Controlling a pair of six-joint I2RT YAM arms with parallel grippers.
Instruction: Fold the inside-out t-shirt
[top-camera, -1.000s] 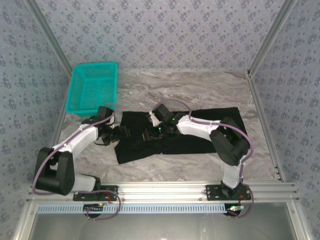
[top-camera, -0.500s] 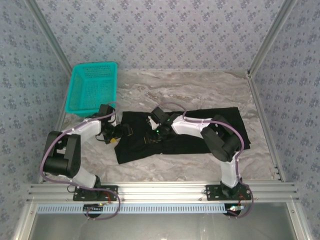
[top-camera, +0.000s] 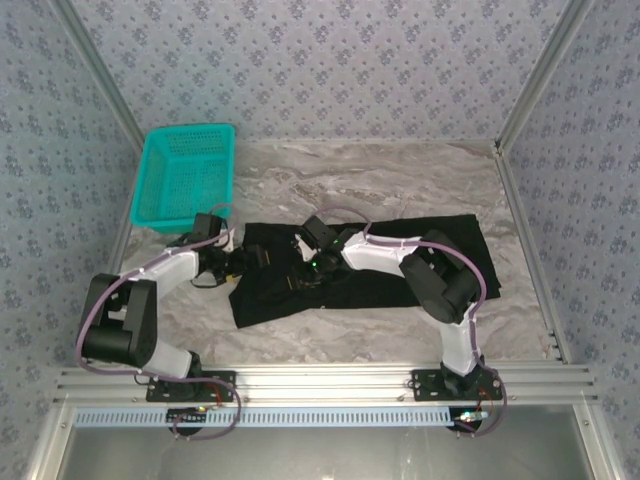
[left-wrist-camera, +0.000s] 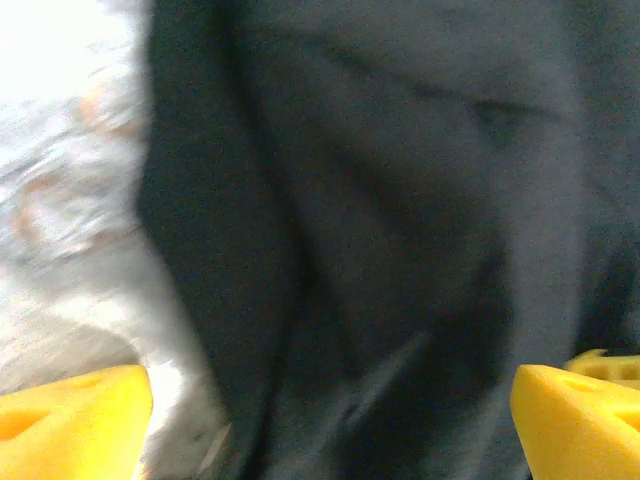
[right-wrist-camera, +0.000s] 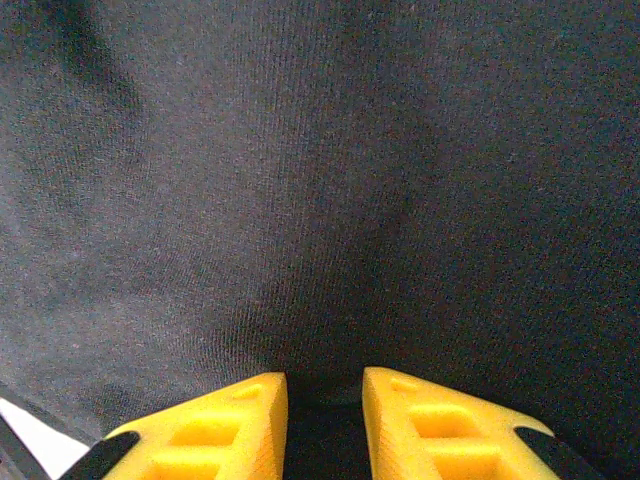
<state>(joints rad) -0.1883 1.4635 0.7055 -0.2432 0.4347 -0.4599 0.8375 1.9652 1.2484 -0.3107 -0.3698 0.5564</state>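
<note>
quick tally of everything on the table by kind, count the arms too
t-shirt, black: 1
basket, teal: 1
robot arms, left arm and right arm: 2
total: 4

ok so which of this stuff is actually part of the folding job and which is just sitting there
In the job: black t-shirt; left end effector, open at its edge; right end effector, closed on its cloth.
Lying about: teal basket, off the shirt, at the far left of the table.
</note>
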